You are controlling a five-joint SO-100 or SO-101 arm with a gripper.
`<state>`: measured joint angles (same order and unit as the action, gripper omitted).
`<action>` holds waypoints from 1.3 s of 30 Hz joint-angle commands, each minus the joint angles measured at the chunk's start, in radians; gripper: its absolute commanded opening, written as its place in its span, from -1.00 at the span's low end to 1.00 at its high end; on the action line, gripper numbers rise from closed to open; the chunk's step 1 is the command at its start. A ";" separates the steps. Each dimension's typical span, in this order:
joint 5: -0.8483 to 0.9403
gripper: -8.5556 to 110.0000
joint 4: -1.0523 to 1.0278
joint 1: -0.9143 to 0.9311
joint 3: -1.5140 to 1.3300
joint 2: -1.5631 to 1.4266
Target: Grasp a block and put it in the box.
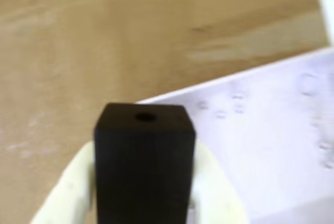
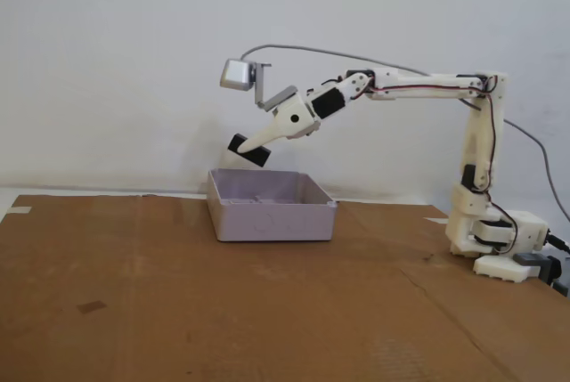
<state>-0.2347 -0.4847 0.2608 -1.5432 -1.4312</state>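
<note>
While the arm reached out over the table, the claw (image 2: 242,150) was closed on the block (image 2: 248,150), its two pale fingers (image 1: 68,192) pressing the black brick's sides so that its end face, with a small round hole, stuck out past the tips in the wrist view. Seen from the fixed view, the block was held aloft and tilted, just above the far left part of the box (image 2: 272,220), whose open tray lay below the claw and stretched toward the arm's base. From the wrist view the box's pale floor spread to the right of and beyond the held block, and bare brown table lay to the left.

By my judgement the grasp was done and the carrying step was nearly finished. The next move called for bringing the block fully over the tray's inside and parting the fingers.

Faint raised marks showed on the box floor, too blurred to read; no brand or label could be made out.
</note>
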 commanded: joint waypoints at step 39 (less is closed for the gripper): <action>0.107 -0.86 0.014 0.245 -0.186 -0.069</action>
<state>-0.1549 -0.4847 0.5093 -1.7656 -1.4404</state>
